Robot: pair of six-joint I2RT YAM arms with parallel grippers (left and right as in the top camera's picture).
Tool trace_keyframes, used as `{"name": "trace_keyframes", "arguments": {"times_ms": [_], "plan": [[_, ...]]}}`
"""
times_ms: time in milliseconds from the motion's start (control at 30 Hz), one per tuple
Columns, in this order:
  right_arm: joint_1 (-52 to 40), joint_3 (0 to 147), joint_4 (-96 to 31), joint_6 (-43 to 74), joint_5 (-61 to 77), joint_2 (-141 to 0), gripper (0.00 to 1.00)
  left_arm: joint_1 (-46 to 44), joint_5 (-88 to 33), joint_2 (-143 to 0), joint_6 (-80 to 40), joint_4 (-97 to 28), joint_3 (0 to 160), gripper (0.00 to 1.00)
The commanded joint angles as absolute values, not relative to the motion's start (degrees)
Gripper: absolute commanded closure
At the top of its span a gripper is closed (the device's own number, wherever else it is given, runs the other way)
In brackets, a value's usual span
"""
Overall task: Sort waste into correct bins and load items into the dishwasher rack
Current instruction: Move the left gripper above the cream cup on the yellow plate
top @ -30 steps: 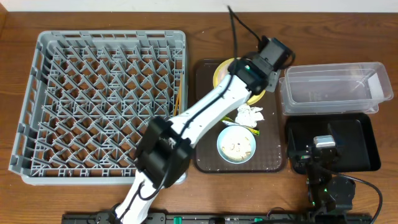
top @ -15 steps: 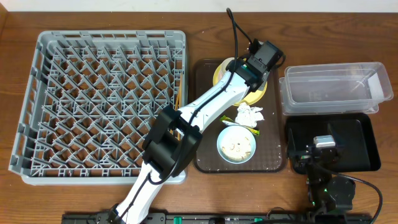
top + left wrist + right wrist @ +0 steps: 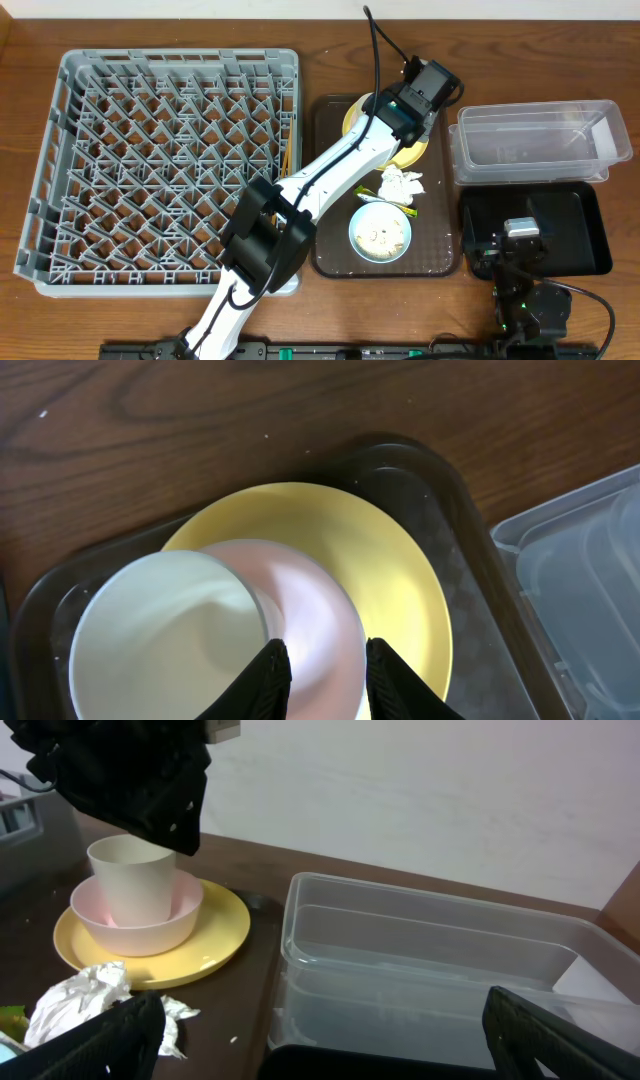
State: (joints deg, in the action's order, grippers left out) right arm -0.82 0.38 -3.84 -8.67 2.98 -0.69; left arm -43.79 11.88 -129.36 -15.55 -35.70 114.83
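left gripper [image 3: 326,652] hovers over the yellow plate [image 3: 405,575] on the brown tray [image 3: 440,472], fingers narrow with nothing between them. on the plate sits a pinkish white bowl [image 3: 310,605] with the small white cup [image 3: 165,635] inside. best to straddle one cup wall and lift straight up, leaving the bowl behind. right gripper [image 3: 320,1012] rests wide and empty

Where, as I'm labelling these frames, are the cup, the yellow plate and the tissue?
cup [image 3: 130,880], right wrist view, on its side wall.
yellow plate [image 3: 400,575], left wrist view, on its bare right part.
tissue [image 3: 403,183], overhead view, on its crumpled middle.
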Motion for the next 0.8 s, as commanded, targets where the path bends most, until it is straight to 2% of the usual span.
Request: {"name": "trace_keyframes", "arguments": {"times_ms": [0,567,767], "plan": [[-0.4,0.3,-4.1,-9.3,3.1,-0.4,0.01,-43.1,12.7,-128.1,-14.8,-35.9,114.5,0.71],[-0.4,0.3,-4.1,-9.3,3.1,-0.4,0.01,-41.7,12.7,-128.6,-14.8,-34.8,110.1,0.71],[-0.4,0.3,-4.1,-9.3,3.1,-0.4,0.01,-41.7,12.7,-128.6,-14.8,-34.0,110.0,0.78]]}}
